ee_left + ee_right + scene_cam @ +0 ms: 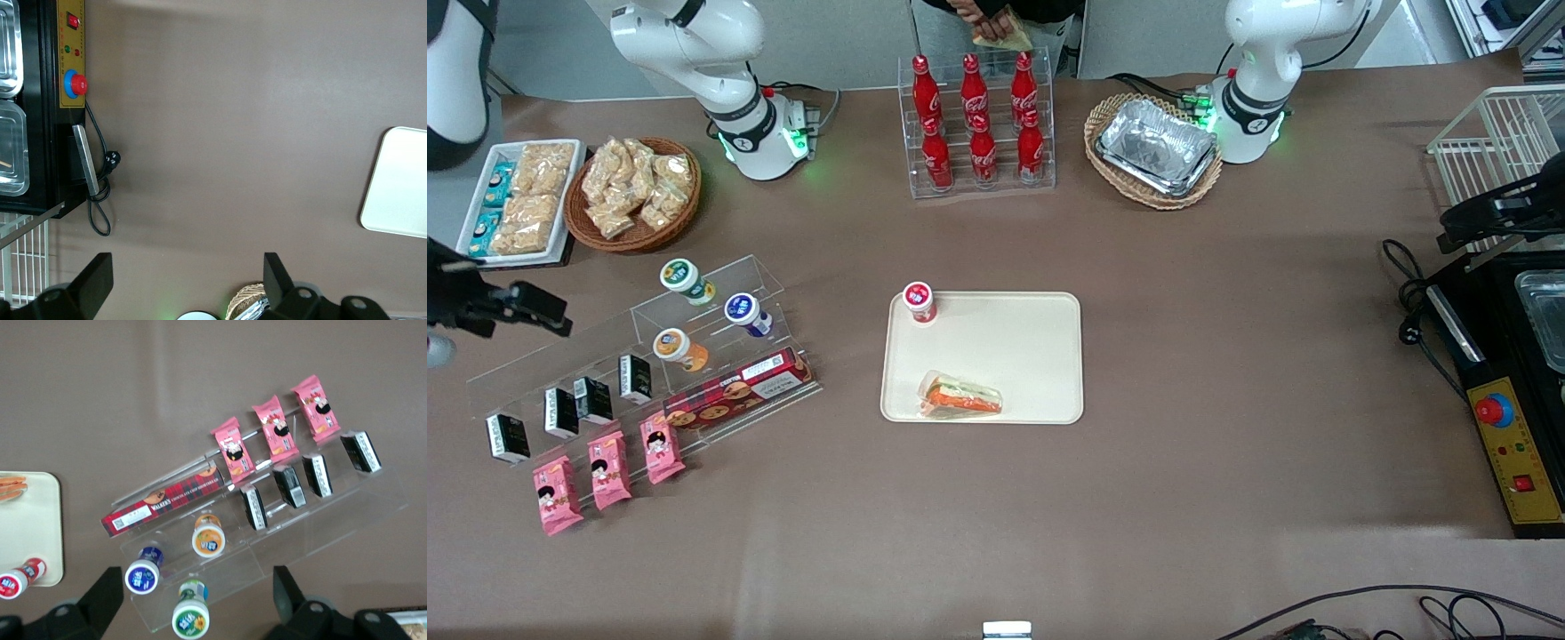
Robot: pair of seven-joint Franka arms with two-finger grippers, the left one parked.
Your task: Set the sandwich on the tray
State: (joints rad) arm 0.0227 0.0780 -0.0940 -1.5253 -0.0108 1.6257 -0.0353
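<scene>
Front view: the tray (1014, 356) lies flat in the centre of the frame. The sandwich (960, 396) rests on it, in the tray corner nearest the camera on the working arm's side, wholly inside the rim. 1 red-capped cup (919, 302) stands at the tray corner farther from the camera on that same side. The gripper (543, 311) hangs at mid-height at the frame's edge, at the working arm's end of the table, above the clear rack (720, 284) and well apart from the tray.

Left wrist view: only a bare corner of the tray (400, 187) shows, at the frame's edge at mid-height, on brown tabletop; the sandwich is out of this frame.

Right wrist view: the gripper (197, 577) has its 2 fingers (107, 593) spread wide with nothing between them, high above the rack. Below it sit 3 cups (208, 540), 4 black cartons (293, 487), 3 pink packets (273, 430) and 1 red box (163, 503). A sliver of the sandwich (10, 487) shows on the tray (30, 527), with the red-capped cup (17, 580) at the tray's corner.
</scene>
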